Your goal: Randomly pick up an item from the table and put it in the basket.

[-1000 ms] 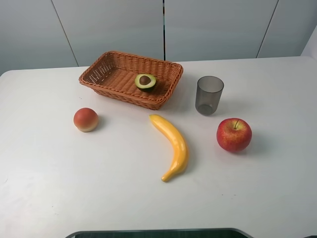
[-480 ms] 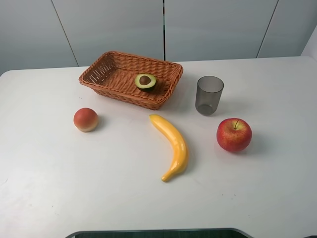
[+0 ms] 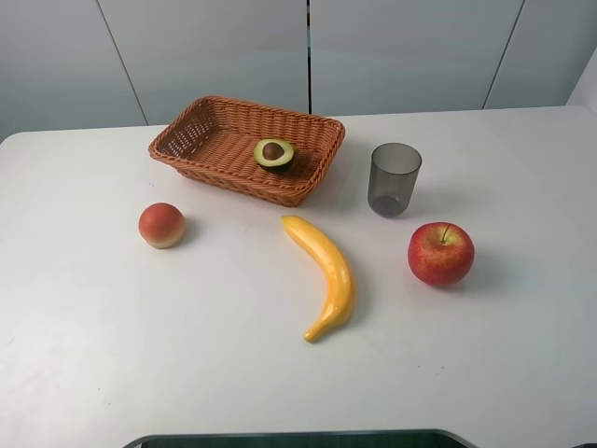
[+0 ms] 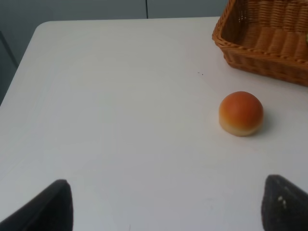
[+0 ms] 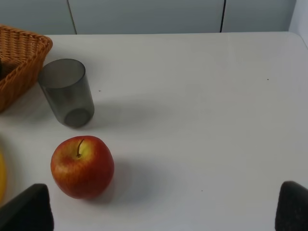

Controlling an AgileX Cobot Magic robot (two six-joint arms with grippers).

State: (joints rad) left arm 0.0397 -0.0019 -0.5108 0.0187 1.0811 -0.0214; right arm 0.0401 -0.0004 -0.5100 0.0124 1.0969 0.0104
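White bench [image 3: 93, 355], broad and matte. Wicker basket [image 3: 201, 131] at the far side, flared walls; the halved avocado [image 3: 274, 154] already lies inside, cut face up, pit showing, near the right-hand end by the near wall. On the bench: banana [image 3: 326, 275] in the middle, grey cup [image 3: 394, 179] beside the basket, red apple [image 3: 440, 253] to the right, peach [image 3: 161, 225] to the left. My left claw [image 4: 161, 204] and right claw [image 5: 163, 207] are both spread wide and empty, well back from everything. Judging the avocado: light, firm, likely a rigid replica; skin smooth and rounded, so slippery. I would pinch across the rim, skin to skin, not on the pit.
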